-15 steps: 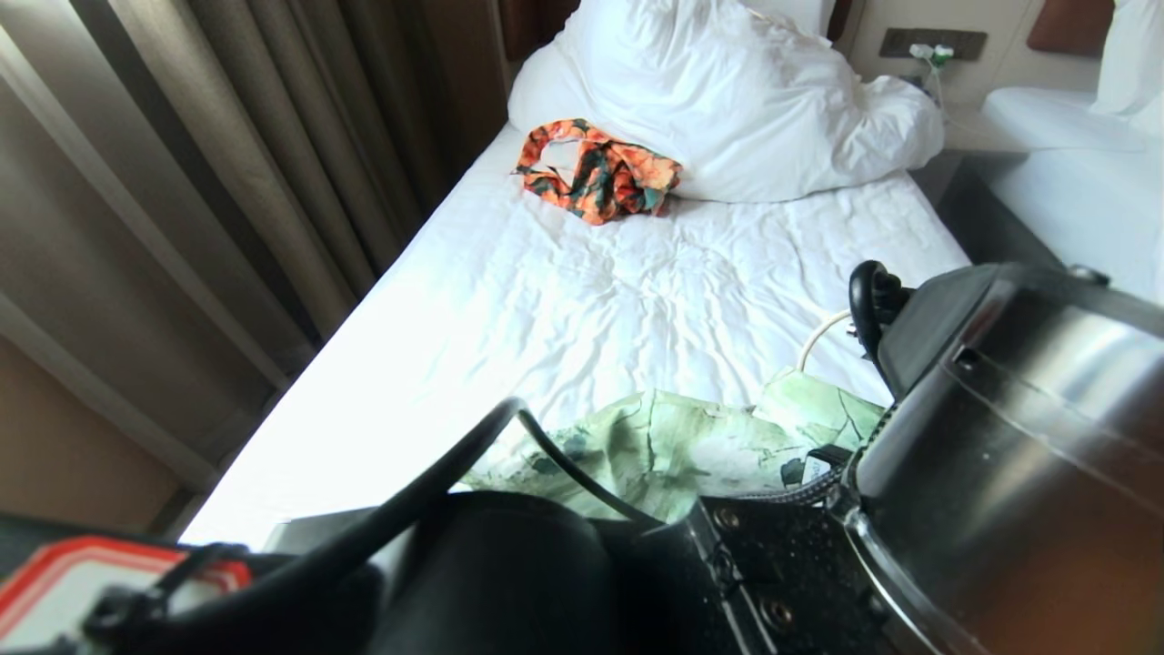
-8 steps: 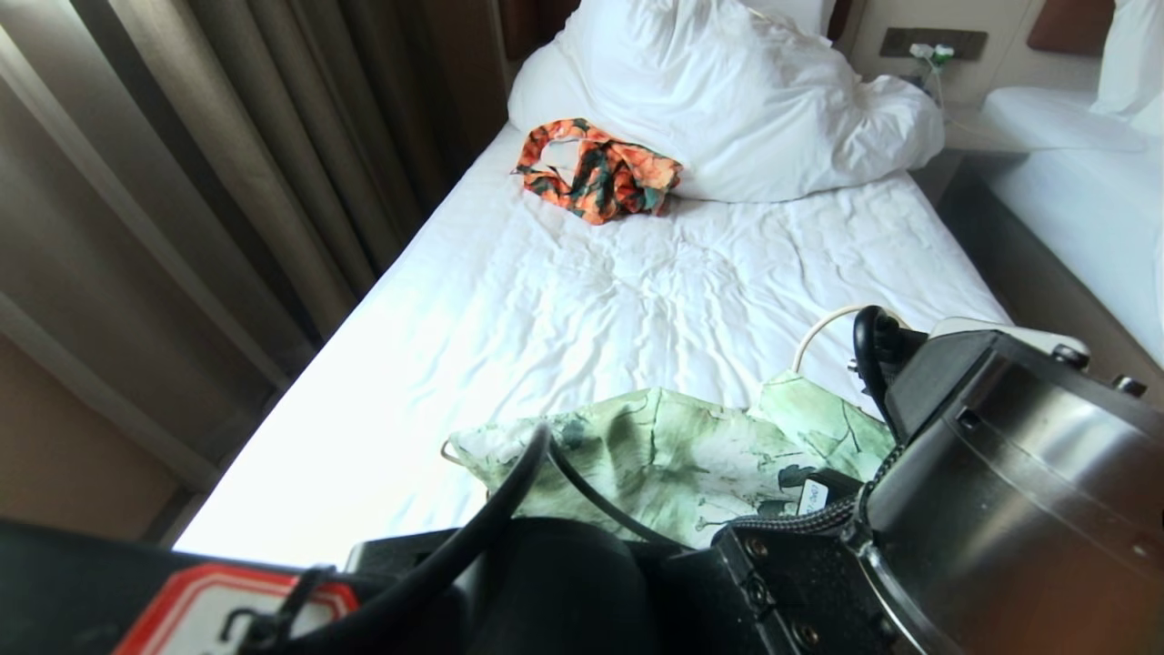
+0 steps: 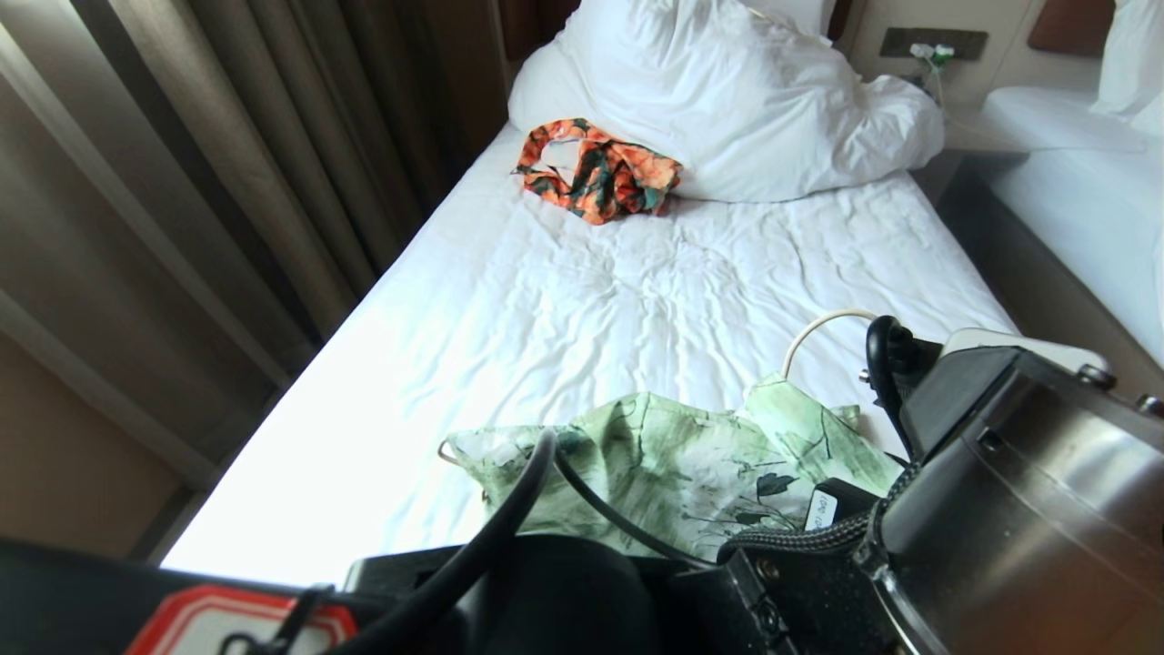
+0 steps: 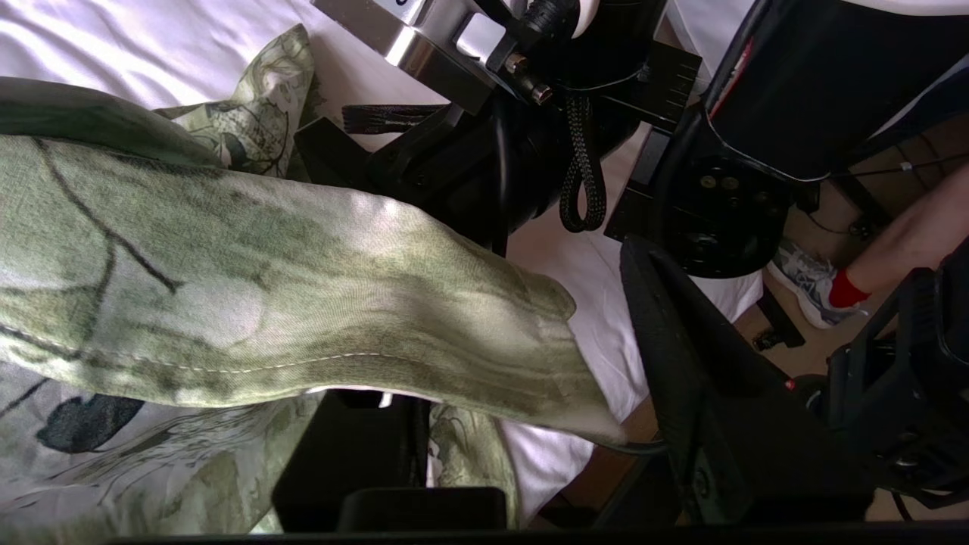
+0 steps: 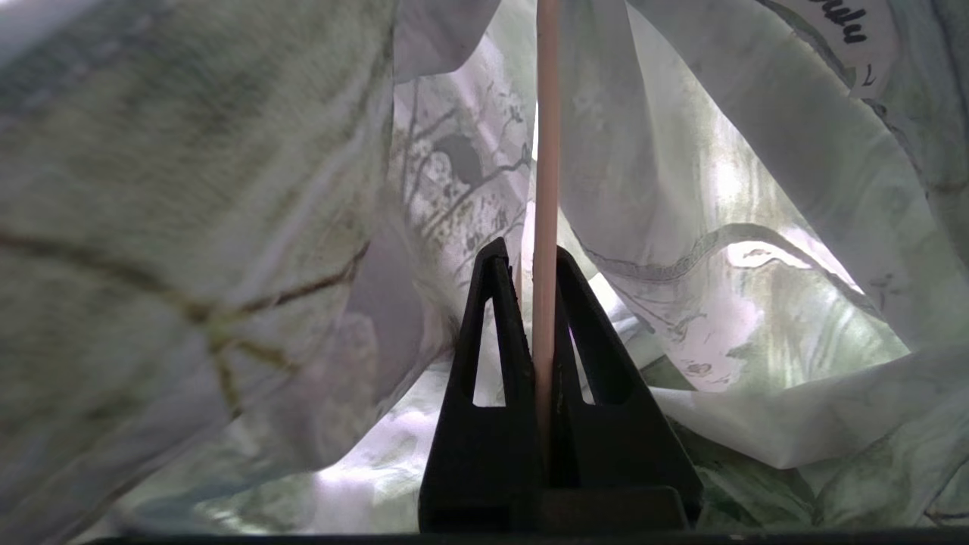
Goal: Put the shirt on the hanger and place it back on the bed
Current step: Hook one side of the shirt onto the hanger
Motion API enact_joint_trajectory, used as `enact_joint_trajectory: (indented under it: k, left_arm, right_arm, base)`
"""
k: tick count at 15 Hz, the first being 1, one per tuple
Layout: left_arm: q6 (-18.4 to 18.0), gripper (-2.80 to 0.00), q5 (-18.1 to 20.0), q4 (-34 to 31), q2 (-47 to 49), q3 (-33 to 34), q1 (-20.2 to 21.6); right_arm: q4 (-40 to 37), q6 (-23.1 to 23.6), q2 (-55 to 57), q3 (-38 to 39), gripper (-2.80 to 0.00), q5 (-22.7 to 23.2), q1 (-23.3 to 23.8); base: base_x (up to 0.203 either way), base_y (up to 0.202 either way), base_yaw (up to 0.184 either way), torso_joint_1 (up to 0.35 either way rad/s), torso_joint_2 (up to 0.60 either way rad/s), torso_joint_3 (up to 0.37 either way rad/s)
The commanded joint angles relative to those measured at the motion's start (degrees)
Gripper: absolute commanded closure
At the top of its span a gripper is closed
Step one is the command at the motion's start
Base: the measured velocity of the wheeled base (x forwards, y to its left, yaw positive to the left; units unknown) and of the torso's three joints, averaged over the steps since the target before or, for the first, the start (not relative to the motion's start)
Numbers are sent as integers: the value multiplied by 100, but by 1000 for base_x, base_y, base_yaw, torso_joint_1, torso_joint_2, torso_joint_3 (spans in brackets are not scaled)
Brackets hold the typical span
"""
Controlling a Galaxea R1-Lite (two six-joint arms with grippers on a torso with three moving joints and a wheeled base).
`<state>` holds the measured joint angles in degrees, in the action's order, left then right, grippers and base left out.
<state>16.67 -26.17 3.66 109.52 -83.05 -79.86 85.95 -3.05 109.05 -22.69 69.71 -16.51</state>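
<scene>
The right claw (image 5: 543, 261) is clamped on the hanger's (image 5: 546, 151) thin rod inside the shirt (image 3: 673, 464) on the bed (image 3: 582, 300) (steadying it), while the left claw is open, though exactly how far and whether it is still moving cannot be told.

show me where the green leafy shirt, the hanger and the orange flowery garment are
shirt (image 3: 673, 464), head view, middle of the crumpled fabric
hanger (image 5: 546, 151), right wrist view, thin cream rod above the right hand's fingers
orange flowery garment (image 3: 600, 173), head view, middle of the bundle
</scene>
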Motion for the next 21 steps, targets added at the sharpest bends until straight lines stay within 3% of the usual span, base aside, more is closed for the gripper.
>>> enact_joint_trajectory:
  k: [1,6,10,13,15,16,21]
  left_arm:
    - [20,-280,-11,3,-89,44,-29]
    - [-45,-280,-44,-43,-494,166,-96]
    - [-293,-280,-76,-70,-1641,787,266]
    - [-634,-280,-77,-59,-2497,1330,1237]
    - [-732,-280,-73,-85,-2998,1551,1905]
    - [-788,0,-67,-185,-3247,1646,2144]
    - [-1091,0,-58,-1359,-4349,1521,2417]
  right_arm:
    - [107,-3,82,1,0,34,-2]
    - [172,-3,161,-8,0,26,108]
    - [172,-12,125,-43,0,17,104]
    - [172,-56,-27,-183,0,10,56]
    - [172,-406,-272,-326,0,-8,-31]
    - [172,-611,-408,-416,0,-91,-117]
    - [172,-1316,-605,-768,0,-358,-727]
  base:
    - [0,0,0,0,0,0]
    - [0,0,0,0,0,0]
    - [0,0,0,0,0,0]
    - [0,0,0,0,0,0]
    - [0,0,0,0,0,0]
    - [0,0,0,0,0,0]
    - [0,0,0,0,0,0]
